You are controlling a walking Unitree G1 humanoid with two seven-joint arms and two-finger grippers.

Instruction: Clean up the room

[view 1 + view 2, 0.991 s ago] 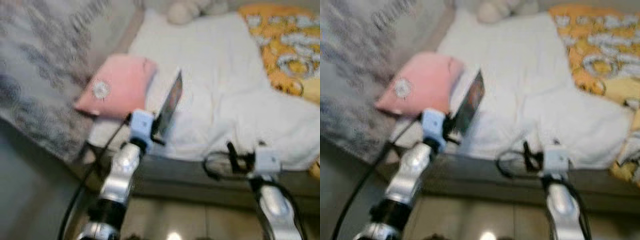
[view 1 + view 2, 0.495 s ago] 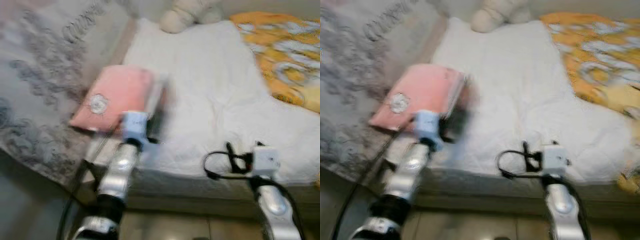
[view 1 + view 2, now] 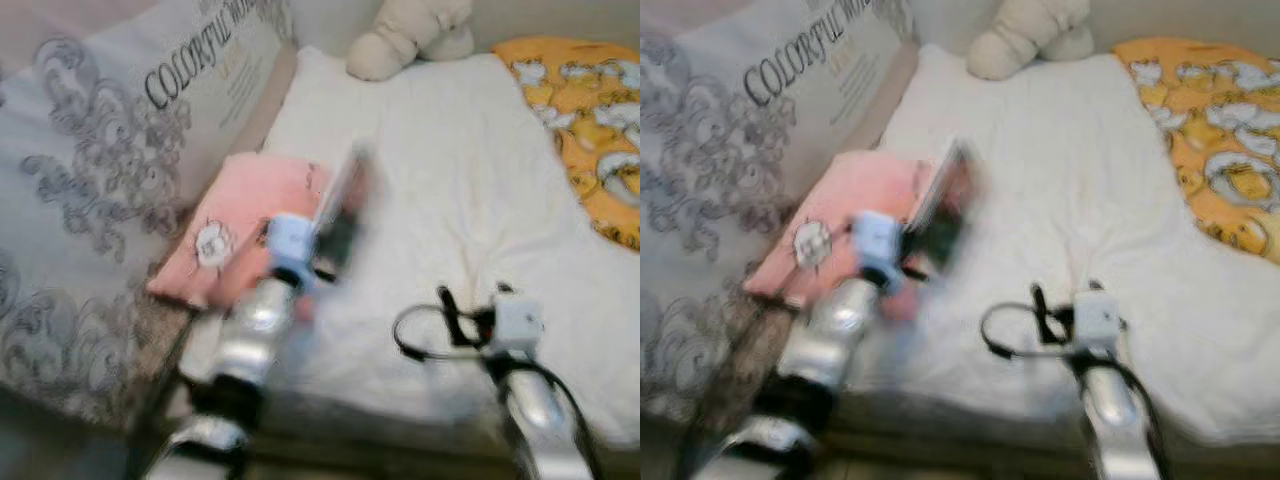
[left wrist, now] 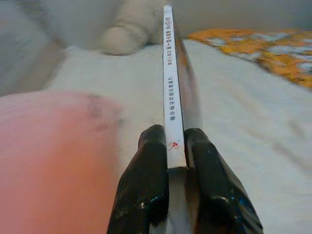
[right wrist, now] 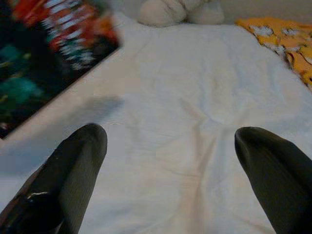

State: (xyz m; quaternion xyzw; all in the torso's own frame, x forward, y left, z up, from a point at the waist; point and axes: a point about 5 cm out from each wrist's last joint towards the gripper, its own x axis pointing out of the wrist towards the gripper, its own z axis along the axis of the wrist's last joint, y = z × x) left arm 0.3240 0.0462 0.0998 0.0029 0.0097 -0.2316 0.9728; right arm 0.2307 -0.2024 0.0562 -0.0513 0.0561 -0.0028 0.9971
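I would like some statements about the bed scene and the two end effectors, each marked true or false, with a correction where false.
1. The left end effector is shut on a thin book, held by its spine edge. True.
2. The right end effector grips the orange blanket. False: its fingers stand wide apart over the white sheet, holding nothing.
3. A pink pillow lies on the bed beside the large grey patterned pillow. True.
4. The cream plush toy sits on the pink pillow. False: it sits at the far end of the white sheet, apart from the pink pillow.
5. The orange blanket lies on the robot's right side of the bed. True.
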